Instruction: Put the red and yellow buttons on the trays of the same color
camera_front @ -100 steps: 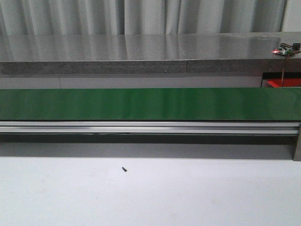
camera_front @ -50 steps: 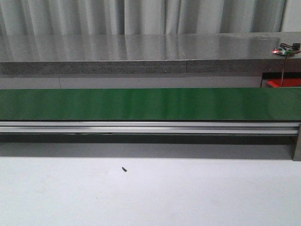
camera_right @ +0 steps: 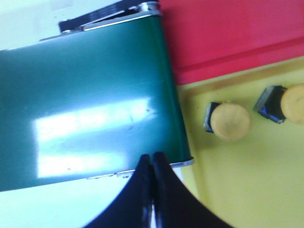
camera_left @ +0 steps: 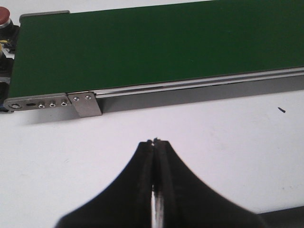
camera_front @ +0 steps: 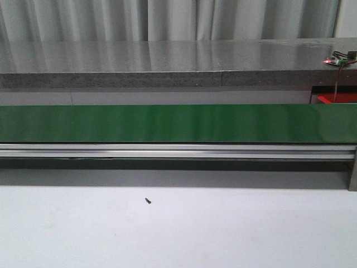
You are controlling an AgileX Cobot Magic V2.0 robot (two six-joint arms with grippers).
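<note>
White tabletop (camera_front: 223, 234) lay before the green conveyor belt (camera_front: 178, 123), with a small black screw (camera_front: 148, 200) near the belt's front rail. Both the left gripper (camera_left: 156, 142) and right gripper (camera_right: 151, 156) were clenched on nothing. Beside the belt's end, two yellow buttons (camera_right: 229, 120) sat in the yellow tray (camera_right: 247, 190), next to the red tray (camera_right: 228, 33).

White table (camera_front: 234, 234) carries the green conveyor belt (camera_front: 178, 123) on its aluminium frame (camera_front: 178, 151), running full width. Small dark screw (camera_front: 148, 200) lies loose on the table just in front of it. At the belt's end: red tray (camera_right: 228, 33), yellow tray (camera_right: 247, 190) side by side.
</note>
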